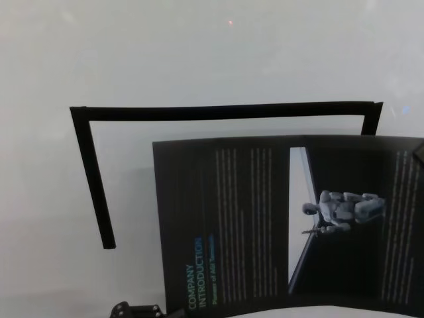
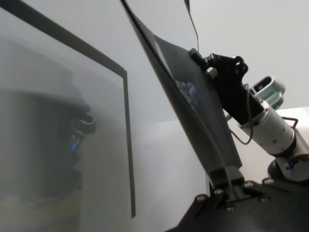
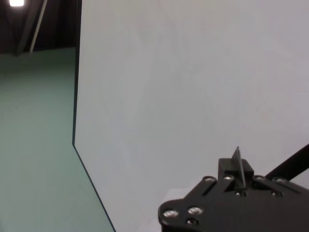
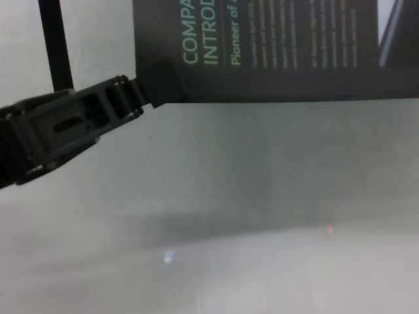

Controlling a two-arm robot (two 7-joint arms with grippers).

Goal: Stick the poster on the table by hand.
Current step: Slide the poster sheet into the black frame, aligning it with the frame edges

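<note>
The poster (image 1: 265,225) is a black sheet with a green "COMPANY INTRODUCTION" heading. It is held over the pale table (image 1: 199,53), offset to the right of a taped black outline. My left gripper (image 4: 160,82) is shut on the poster's corner near the heading (image 4: 275,46). In the left wrist view the poster (image 2: 193,106) shows edge-on, tilted up off the table, with my left gripper (image 2: 227,176) pinching it. My right gripper (image 2: 200,57) is shut on the far corner. In the right wrist view it (image 3: 236,171) pinches a thin sliver of sheet.
A thin black bar outline (image 1: 225,112) lies flat on the table, open toward me, its left leg ending at mid-table. It also shows in the chest view (image 4: 55,46). The table's edge (image 3: 77,96) meets a green wall in the right wrist view.
</note>
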